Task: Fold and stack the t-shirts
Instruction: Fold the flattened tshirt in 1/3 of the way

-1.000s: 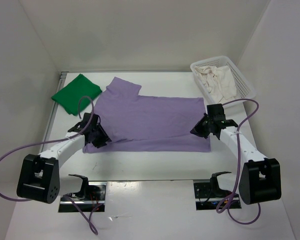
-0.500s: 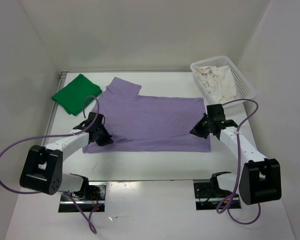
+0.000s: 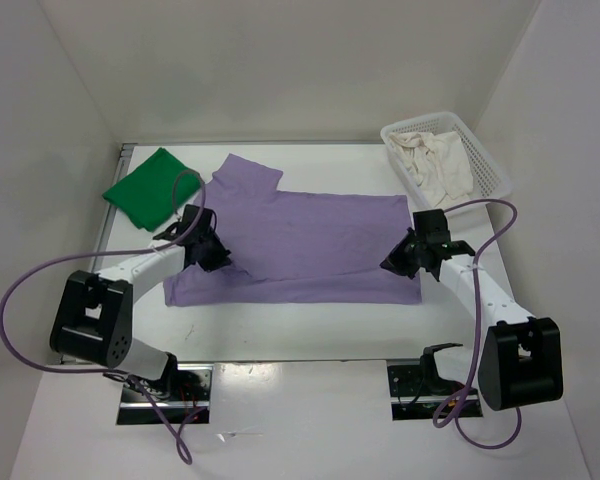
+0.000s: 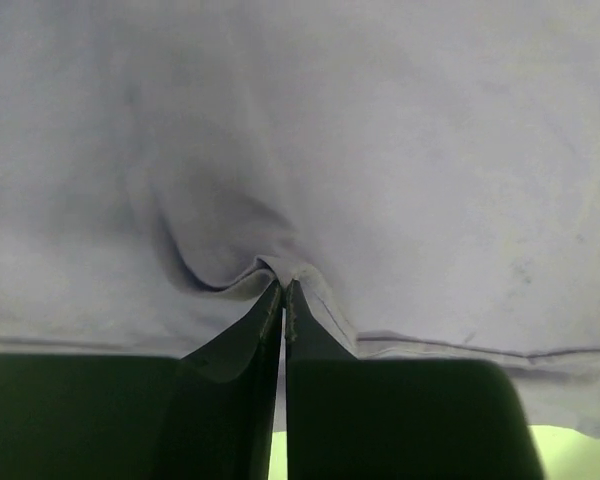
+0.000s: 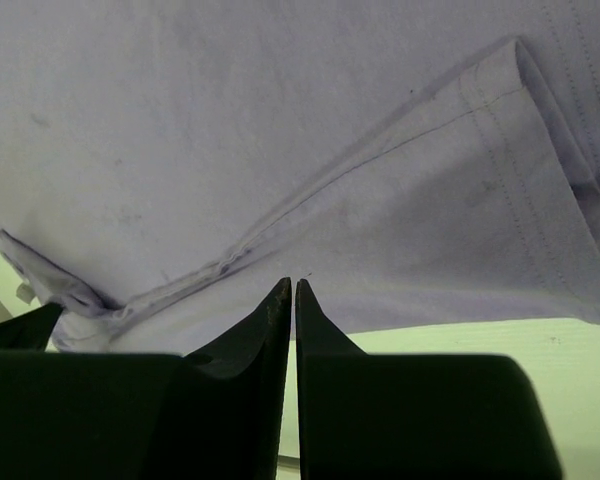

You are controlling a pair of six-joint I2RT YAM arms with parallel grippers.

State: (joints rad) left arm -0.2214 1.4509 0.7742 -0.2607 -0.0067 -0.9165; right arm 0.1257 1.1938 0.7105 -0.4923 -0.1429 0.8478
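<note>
I'm watching the left gripper (image 4: 283,289) pinching the lavender shirt (image 3: 310,240); the right gripper (image 5: 292,286) is sitting closed, any cloth between its tips hidden

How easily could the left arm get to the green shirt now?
Probably yes: the green shirt lies near the left tool, nothing between. But that tool is shut on the lavender shirt, so it must let go first.

2 slim arms, the left arm (image 3: 140,268) and the right arm (image 3: 480,292) — white tubular links between blocky black joint housings. A purple cable (image 3: 485,203) loops along each. The left gripper (image 3: 212,252) and right gripper (image 3: 405,258) are black — fingers (image 4: 242,345) tapering to thin wedges.
</note>
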